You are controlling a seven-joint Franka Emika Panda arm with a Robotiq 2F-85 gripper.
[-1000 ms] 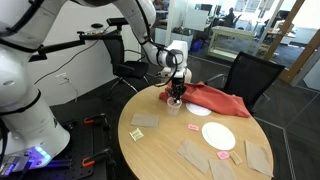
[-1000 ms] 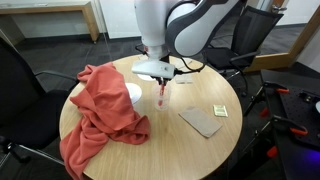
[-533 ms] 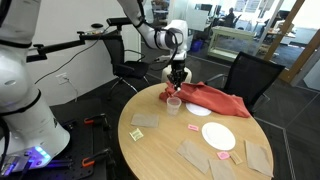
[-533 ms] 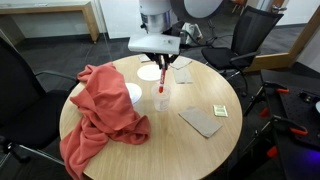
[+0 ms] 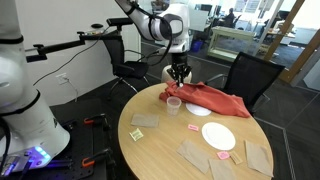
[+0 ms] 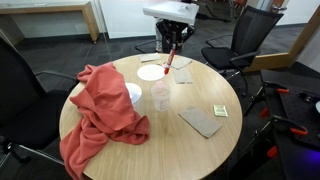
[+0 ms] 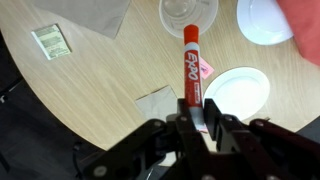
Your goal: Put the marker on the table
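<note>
My gripper (image 7: 197,108) is shut on the upper end of the red-orange marker (image 7: 191,62), which has a red cap and a white label. In both exterior views the gripper (image 5: 178,70) (image 6: 171,45) hangs high above the round tan table (image 5: 160,152) (image 6: 190,150), and the marker (image 6: 169,60) points down from it. The small clear cup (image 5: 174,103) (image 6: 160,95) (image 7: 188,12) stands empty on the table, well below the marker tip. In the wrist view the marker tip lies over the cup's rim.
A big red cloth (image 5: 212,97) (image 6: 100,115) drapes over one side of the table. Two white plates, brown napkins (image 5: 195,152) (image 6: 203,120), small pink pieces (image 7: 205,66) and a small printed packet (image 7: 50,40) lie around. Office chairs (image 5: 250,72) surround the table.
The gripper has risen steadily with the marker, from down at the cup to well above it. The cup and everything else stayed in place.
</note>
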